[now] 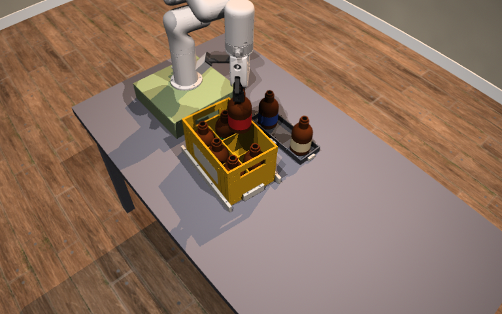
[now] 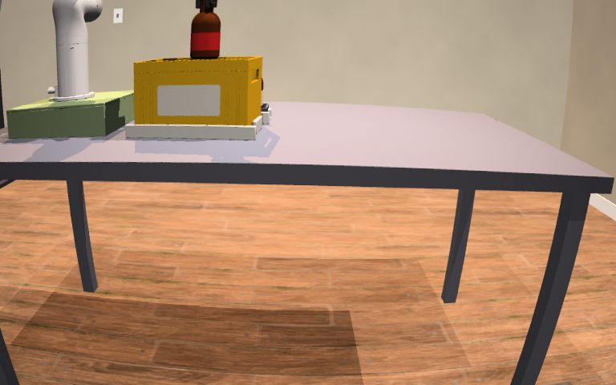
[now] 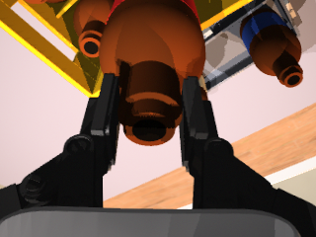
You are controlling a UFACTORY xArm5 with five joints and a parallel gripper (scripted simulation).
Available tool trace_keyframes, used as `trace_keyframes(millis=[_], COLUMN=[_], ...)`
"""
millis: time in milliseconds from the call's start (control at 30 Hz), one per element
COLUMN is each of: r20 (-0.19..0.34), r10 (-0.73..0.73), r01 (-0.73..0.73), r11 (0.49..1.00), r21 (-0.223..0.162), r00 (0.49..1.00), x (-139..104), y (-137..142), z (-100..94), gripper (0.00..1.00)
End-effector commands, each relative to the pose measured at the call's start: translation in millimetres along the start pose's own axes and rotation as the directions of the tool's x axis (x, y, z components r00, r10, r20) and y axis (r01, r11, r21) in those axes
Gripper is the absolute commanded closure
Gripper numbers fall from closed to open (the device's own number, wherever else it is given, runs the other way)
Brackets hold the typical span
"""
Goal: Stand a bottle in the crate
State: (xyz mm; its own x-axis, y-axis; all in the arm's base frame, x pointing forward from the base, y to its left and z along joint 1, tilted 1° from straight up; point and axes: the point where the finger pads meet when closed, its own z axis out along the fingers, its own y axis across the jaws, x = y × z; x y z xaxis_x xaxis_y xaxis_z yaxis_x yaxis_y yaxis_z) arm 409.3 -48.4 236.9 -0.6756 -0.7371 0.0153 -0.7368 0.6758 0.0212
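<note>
One cell is being left open in the yellow crate | red-banded bottle is being clamped at its neck by the gripper, jaws partly closed | it is best being lowered plumb, centred, clear of dividers.

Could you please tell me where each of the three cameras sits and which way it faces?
Top: high above the table's long side, angled down at the crate and tray; shows the arm and gripper.
Exterior: low, beside the table, level with the crate's side; shows only the arm's lower column.
Wrist: on the gripper, looking down past its fingers at the red bottle they grip by the neck.
All three views share the red bottle over the crate.
</note>
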Motion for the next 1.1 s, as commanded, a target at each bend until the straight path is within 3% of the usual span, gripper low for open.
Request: trace_keyframes(millis=[0,1067], r20=[0.003,0.003], r10=[0.0,0.0], r01=[0.0,0.0], r11=[1.0,1.0], r21=[0.004,0.004], r00=[1.0,1.0], x=[-0.6,-0.6], y=[-1.0,-1.5], z=[4.0,22.5], gripper=[1.0,1.0])
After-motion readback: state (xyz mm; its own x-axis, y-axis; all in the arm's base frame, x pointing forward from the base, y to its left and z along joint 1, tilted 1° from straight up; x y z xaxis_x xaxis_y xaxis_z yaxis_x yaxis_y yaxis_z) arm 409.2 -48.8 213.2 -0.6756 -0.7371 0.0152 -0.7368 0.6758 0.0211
